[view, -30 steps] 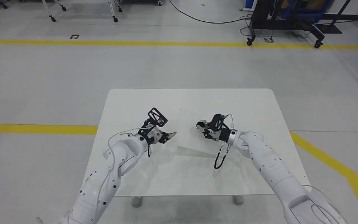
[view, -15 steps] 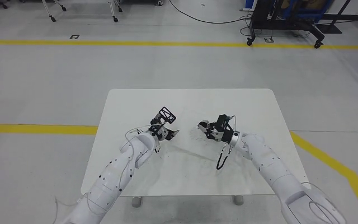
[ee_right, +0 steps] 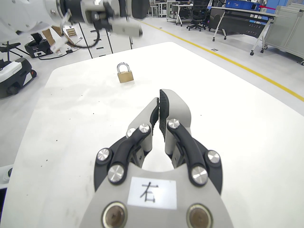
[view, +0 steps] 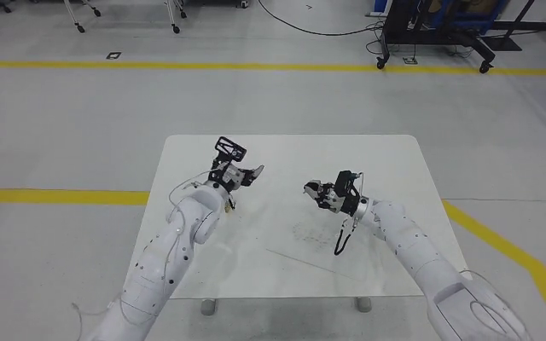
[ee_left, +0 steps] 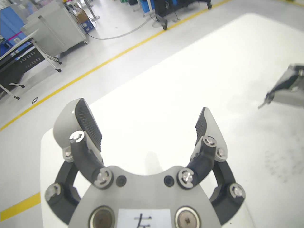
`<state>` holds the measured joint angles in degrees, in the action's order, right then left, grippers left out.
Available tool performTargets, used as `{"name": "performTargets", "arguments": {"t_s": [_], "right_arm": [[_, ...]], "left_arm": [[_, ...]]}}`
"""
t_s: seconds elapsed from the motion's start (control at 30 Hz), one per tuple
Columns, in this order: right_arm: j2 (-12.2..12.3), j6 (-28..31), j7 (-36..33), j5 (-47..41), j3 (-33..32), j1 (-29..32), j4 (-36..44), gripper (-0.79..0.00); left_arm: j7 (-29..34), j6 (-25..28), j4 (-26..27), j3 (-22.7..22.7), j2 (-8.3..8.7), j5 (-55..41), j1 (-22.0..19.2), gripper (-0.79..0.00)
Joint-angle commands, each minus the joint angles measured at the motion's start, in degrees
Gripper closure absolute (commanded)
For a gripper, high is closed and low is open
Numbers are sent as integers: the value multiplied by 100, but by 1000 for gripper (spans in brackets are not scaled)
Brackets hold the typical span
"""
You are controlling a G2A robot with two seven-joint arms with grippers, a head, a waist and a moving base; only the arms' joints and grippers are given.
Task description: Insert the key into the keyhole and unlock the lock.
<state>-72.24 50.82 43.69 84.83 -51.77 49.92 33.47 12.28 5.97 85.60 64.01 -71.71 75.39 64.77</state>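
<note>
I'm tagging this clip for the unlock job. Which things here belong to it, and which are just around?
For the job: padlock, upright on the table; left gripper, open; right gripper, shut, with a thin tip jutting from it, possibly the key.
Just around: office chairs; yellow floor line; wheeled rack.

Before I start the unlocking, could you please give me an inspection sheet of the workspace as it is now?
Surface: white table, with dark scuffs and specks.
Job's things: brass padlock standing on the table, shackle closed; key not clearly seen.
Clutter: nothing seen.
Grippers: left gripper open and empty; right gripper shut, above the table.
Cables: black cable loop hanging at the right wrist.
Surroundings: yellow floor line, wheeled rack, desks.
</note>
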Motion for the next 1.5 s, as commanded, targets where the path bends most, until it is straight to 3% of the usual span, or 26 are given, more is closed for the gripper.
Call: {"name": "performTargets", "arguments": {"t_s": [0.0, 0.2, 0.3, 0.4, 0.53, 0.6, 0.63, 0.87, 0.97, 1.1, 1.23, 1.33, 1.47], "right_arm": [[0, -3, 4, 0, -1, 1, 1, 0], [-2, 5, -12, -28, -2, 24, 10, 0], [-64, 352, -65, -803, -128, 132, 168, 0], [-191, 718, -306, -1901, -187, 180, 152, 0], [-375, 718, -1267, -3659, 25, 188, 194, 0], [-420, 718, -1765, -4600, 87, 181, 277, 0], [-420, 718, -1765, -4600, 87, 181, 277, 0], [-420, 718, -1765, -4600, 87, 181, 277, 0], [-422, 717, -1779, -4614, 89, 200, 304, 0], [-493, 718, -2434, -5887, 220, 528, 791, 0], [-545, 718, -3209, -7167, 330, 602, 1024, 0], [-576, 718, -3838, -8186, 393, 640, 1261, 0], [-595, 718, -4633, -9098, 398, 620, 1318, 0]], "left_arm": [[-172, 65, 498, 455, 79, -89, 342, -785], [-172, 65, 498, 455, 79, -89, 342, -785], [-323, -10, 408, 475, 68, -238, 453, -785], [-610, 225, 185, 678, 12, -1721, 602, -785], [-78, 918, -13, 1232, -29, -4599, 448, -785], [248, 837, -226, 1479, -37, -5709, 384, -785], [612, 720, -370, 1551, -36, -6215, 349, -785], [603, 723, -355, 1549, -36, -6220, 355, -785], [921, 841, -281, 1401, -40, -6289, 388, -785], [2117, 939, -439, 1224, -53, -7386, 307, -785], [2926, 886, -603, 1158, -51, -8099, 145, -785], [3396, 975, -740, 1027, -39, -8111, 29, -785], [3577, 1125, -885, 815, -47, -7994, -69, -763]]}}
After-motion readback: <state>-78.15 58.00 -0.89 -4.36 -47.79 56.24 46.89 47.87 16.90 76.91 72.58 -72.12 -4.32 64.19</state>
